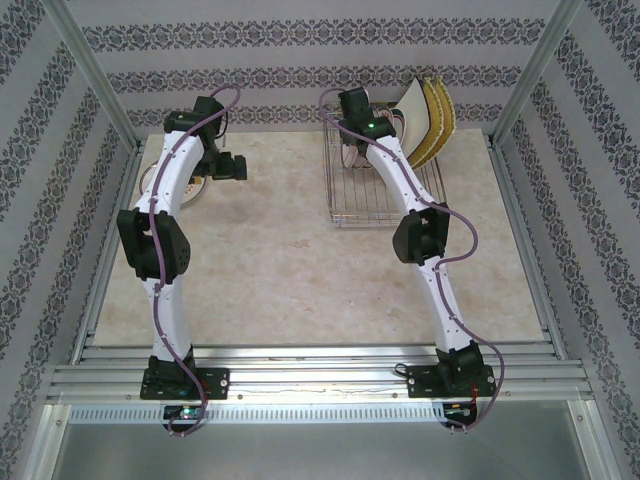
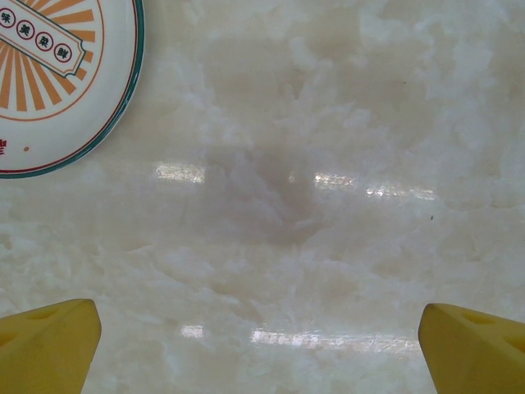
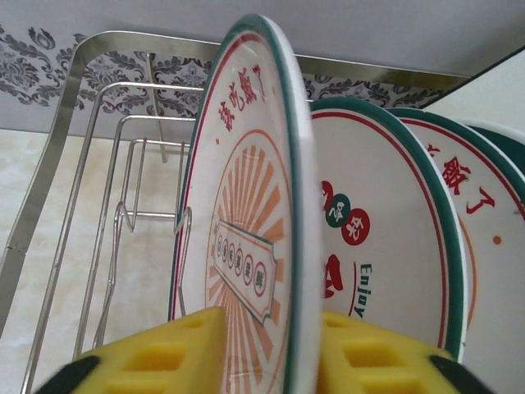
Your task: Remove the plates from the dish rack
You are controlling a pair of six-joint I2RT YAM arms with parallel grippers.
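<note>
The silver wire dish rack [image 1: 365, 205] stands at the back right of the table. In the right wrist view several round white plates with green rims and orange-red print stand upright in the dish rack [image 3: 66, 123]. My right gripper [image 3: 308, 353] is closing on the nearest plate [image 3: 246, 205], one yellow pad on each side of its rim. Behind it stand a second plate [image 3: 377, 213] and a third plate [image 3: 480, 222]. A white square plate [image 1: 412, 103] and yellow square plates [image 1: 438, 120] lean at the rack's far right. My left gripper [image 2: 258, 345] hangs open over bare table beside a round plate [image 2: 57, 74] lying flat.
The near half of the rack [image 1: 355, 190] holds no plates. Patterned walls and metal frame posts close in the table at the back and both sides. A marble-look tabletop [image 1: 290, 260] stretches between the two arms.
</note>
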